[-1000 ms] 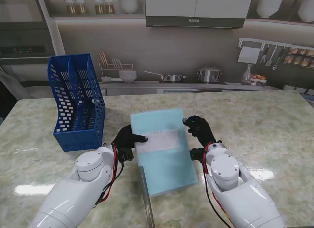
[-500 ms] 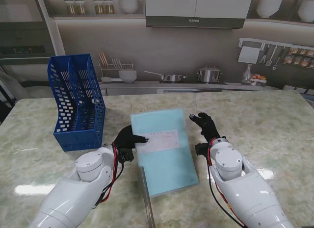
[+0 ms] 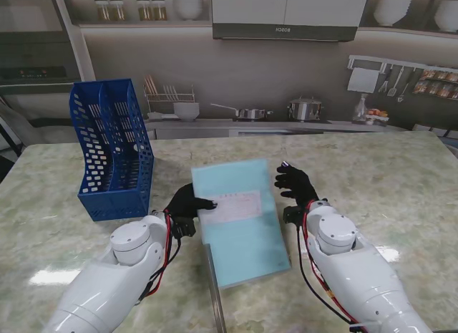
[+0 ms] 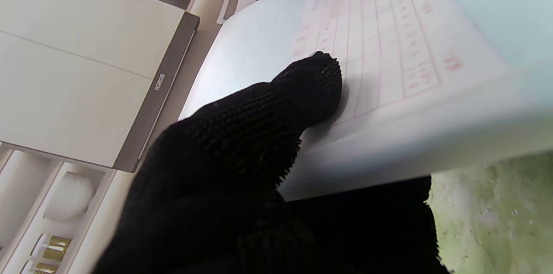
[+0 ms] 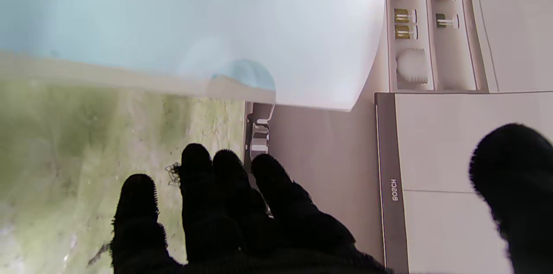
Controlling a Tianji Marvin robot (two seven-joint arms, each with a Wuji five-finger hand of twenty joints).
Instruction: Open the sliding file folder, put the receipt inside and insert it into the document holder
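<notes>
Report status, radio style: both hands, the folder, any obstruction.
Left hand pinching folder edge, thumb on receipt. Right hand open beside folder, holding nothing. Blue document holder upright at left; path unobstructed.

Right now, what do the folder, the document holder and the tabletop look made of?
The folder looks like translucent pale blue plastic: the receipt shows through it. The document holder seems rigid blue plastic, moulded with perforated walls. The tabletop looks like polished green-veined marble or an imitation; it reflects lights.
</notes>
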